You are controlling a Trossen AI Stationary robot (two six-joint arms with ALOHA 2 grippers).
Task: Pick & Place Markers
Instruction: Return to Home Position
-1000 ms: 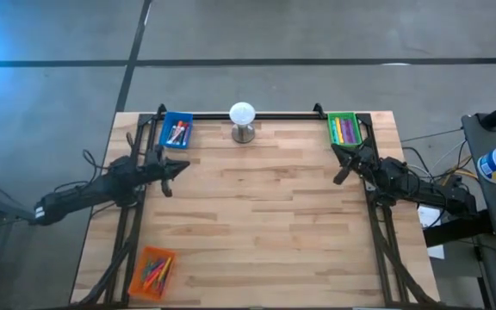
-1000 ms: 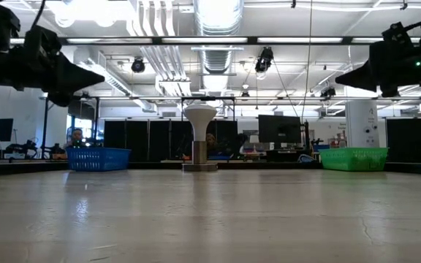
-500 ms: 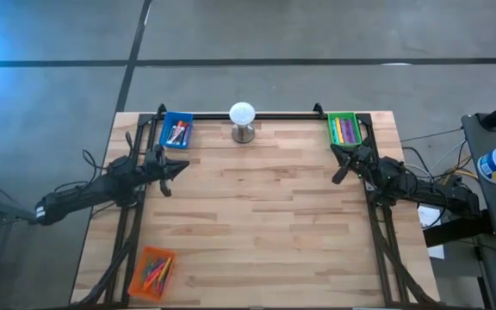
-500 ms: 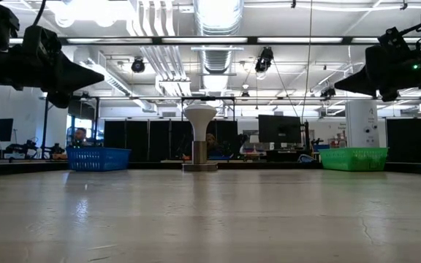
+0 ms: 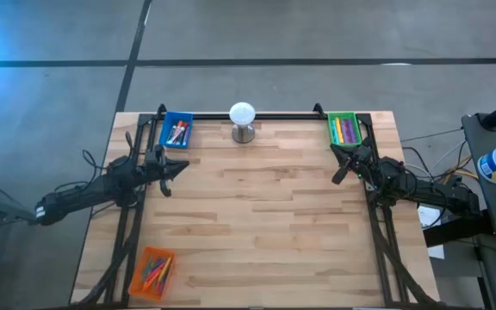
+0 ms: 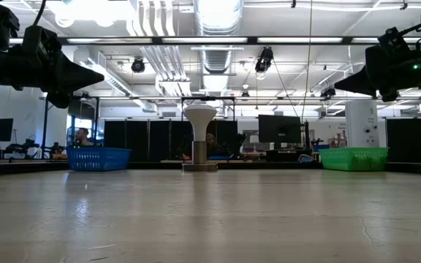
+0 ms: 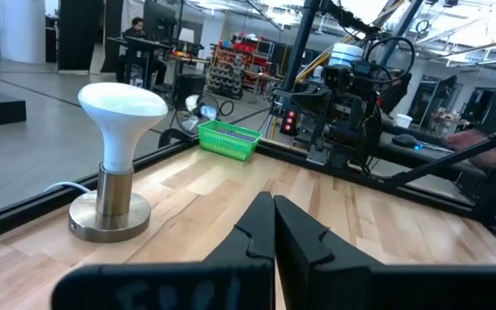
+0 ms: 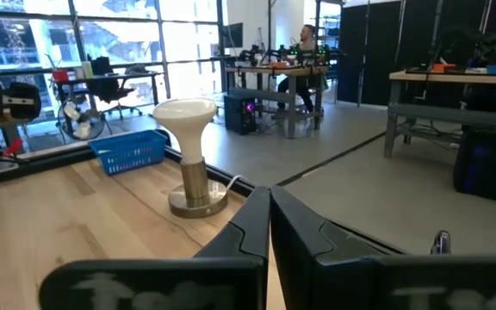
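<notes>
At the near left corner of the tabletop, an orange tray holds a mixed heap of markers. Midway back, the left end effector hangs above the left edge and the right end effector above the right edge. Each has its 2 fingers pressed together, holding nothing. Along the far edge stand a blue tray with a few markers inside, a white flared lamp bulb on a metal stand, and a green tray filled with more.
</notes>
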